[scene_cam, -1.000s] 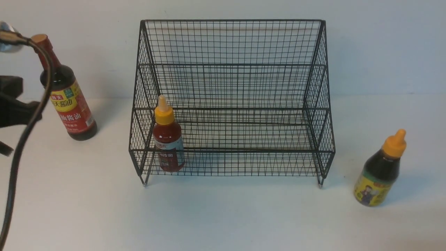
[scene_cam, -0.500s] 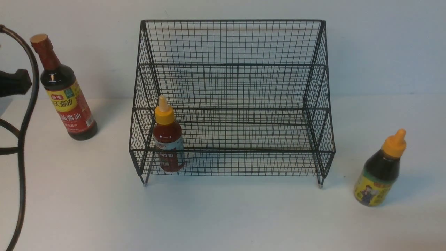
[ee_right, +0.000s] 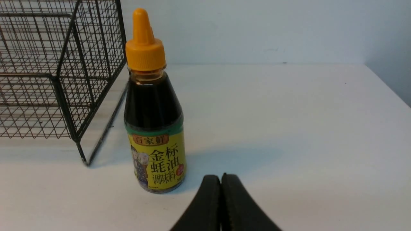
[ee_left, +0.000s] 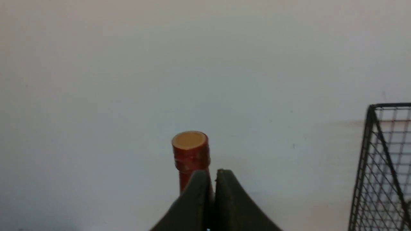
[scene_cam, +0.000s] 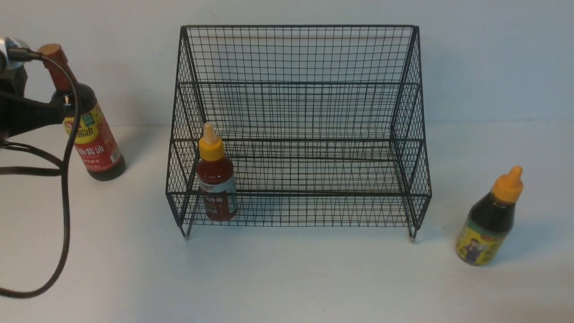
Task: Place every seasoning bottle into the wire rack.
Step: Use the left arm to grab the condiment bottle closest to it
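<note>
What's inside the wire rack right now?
The red yellow-nozzled bottle stands in the lower tier of the wire rack, at its left end; mesh and a bar cover parts of its lower body.

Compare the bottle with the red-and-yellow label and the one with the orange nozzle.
The soy sauce bottle is the taller, with a long slim neck; the oyster sauce bottle is short and squat. The soy sauce bottle has a flat brown cap, the oyster sauce bottle a pointed orange nozzle. The soy sauce bottle stands left of the wire rack, the oyster sauce bottle right of it. Both hold dark sauce and stand upright outside the rack.
</note>
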Tool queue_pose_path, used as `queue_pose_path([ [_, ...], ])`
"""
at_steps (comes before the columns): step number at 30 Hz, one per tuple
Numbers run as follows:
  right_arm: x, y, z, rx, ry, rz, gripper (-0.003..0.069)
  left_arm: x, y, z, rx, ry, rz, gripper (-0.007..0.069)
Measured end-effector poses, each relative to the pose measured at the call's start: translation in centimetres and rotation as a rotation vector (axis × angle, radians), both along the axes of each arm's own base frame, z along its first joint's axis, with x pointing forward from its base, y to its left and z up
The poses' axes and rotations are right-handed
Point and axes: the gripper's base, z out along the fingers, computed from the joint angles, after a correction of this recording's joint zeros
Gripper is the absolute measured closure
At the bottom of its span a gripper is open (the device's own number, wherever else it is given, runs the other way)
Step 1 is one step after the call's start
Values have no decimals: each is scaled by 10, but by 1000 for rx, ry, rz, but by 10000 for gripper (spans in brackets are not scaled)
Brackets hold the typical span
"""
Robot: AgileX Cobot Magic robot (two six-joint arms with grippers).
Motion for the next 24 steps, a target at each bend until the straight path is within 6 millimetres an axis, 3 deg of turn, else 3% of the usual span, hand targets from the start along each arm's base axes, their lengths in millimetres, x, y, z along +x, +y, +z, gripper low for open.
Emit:
queue_pose_path([
  [4, 0, 0, 0, 0, 0, 0, 669, 18, 3, -2, -1, -4, 8, 518],
  [9, 0, 0, 0, 0, 0, 0, 669, 43, 5, 6, 20, -26, -4, 343],
  [15, 0, 0, 0, 0, 0, 0, 669, 63, 8, 13, 7, -51, 11, 232],
  [24, 0, 0, 0, 0, 0, 0, 669, 103, 14, 9, -19, 38, 18, 218],
])
